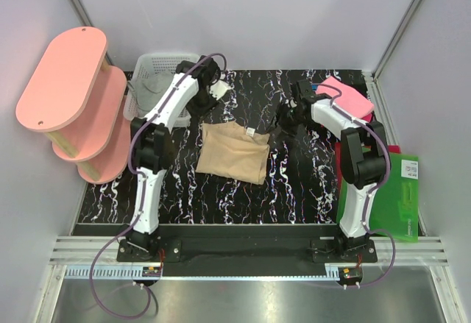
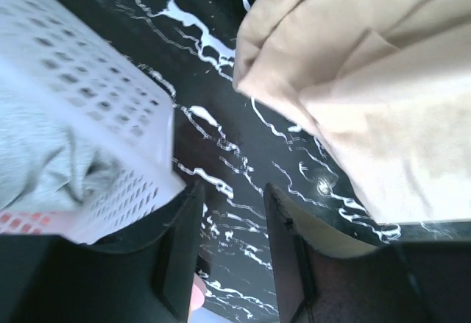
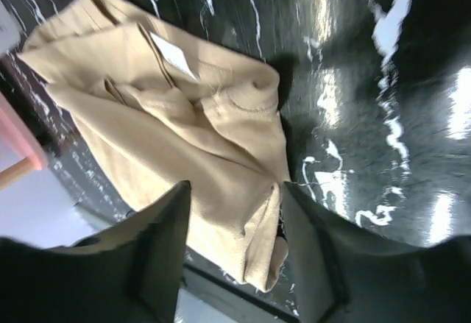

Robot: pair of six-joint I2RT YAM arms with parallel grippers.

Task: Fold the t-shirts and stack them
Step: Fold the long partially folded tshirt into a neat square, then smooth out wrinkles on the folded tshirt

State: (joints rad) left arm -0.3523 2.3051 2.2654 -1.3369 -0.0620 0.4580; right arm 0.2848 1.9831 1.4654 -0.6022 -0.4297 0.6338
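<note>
Lying folded, the tan t-shirt [image 1: 234, 152] has the left gripper [image 2: 232, 213] at eleven o'clock and the right gripper [image 3: 235, 205] at two o'clock. Both claws stand apart, empty.

Black marbled table [image 1: 294, 183] — tan t-shirt [image 1: 234, 154] lying folded mid-surface (white neck label up). Far-left corner: white mesh basket [image 1: 158, 69]. Far-right corner: pink t-shirt [image 1: 349, 98] — green sheet [image 1: 401, 198] at right edge.
</note>
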